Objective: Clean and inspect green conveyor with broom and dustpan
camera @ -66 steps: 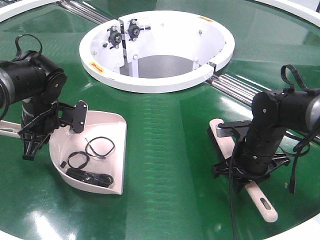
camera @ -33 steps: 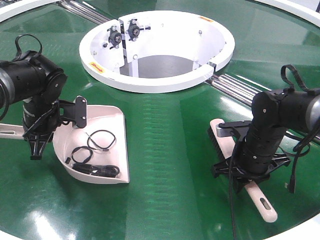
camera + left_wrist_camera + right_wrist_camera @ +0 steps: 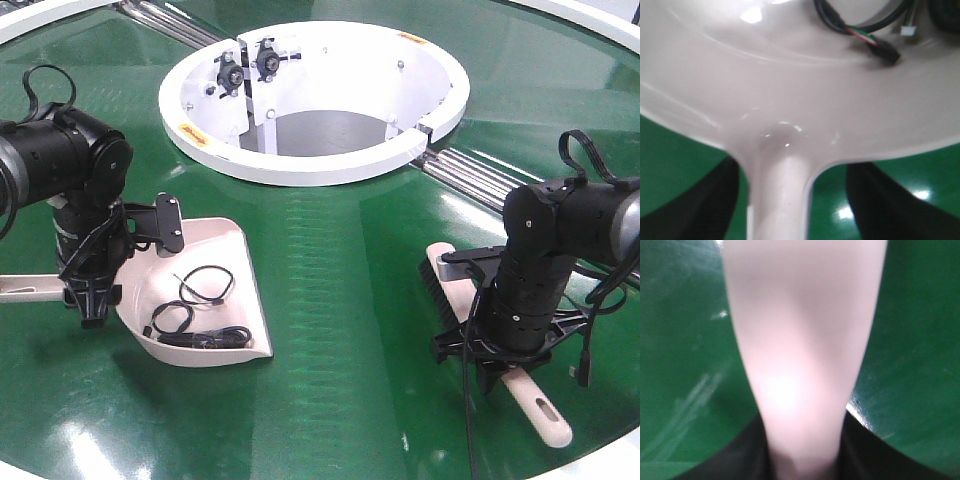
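Note:
The green conveyor (image 3: 340,260) fills the front view. On it at the left lies the beige-pink dustpan (image 3: 236,250) (image 3: 790,100), holding several black cables (image 3: 200,305) (image 3: 860,30). My left gripper (image 3: 92,303) (image 3: 792,172) points down astride its handle; the left finger (image 3: 695,200) lies close to the handle and green belt shows between the handle and the right finger (image 3: 900,200). At the right, the broom (image 3: 545,415) (image 3: 800,340) lies on the belt, bristles toward the ring. My right gripper (image 3: 500,362) (image 3: 802,452) is shut tight on its handle.
The white ring housing (image 3: 330,165) stands at the back middle. Metal rails (image 3: 480,175) run from it toward the right arm, and more rails (image 3: 170,20) cross the far left. The belt's white outer rim (image 3: 610,455) curves past the broom's handle end.
The dustpan has swung counter-clockwise and slid right, its handle now pointing left, with the left gripper turning along with it. The right gripper and broom have shifted slightly right and toward the near edge.

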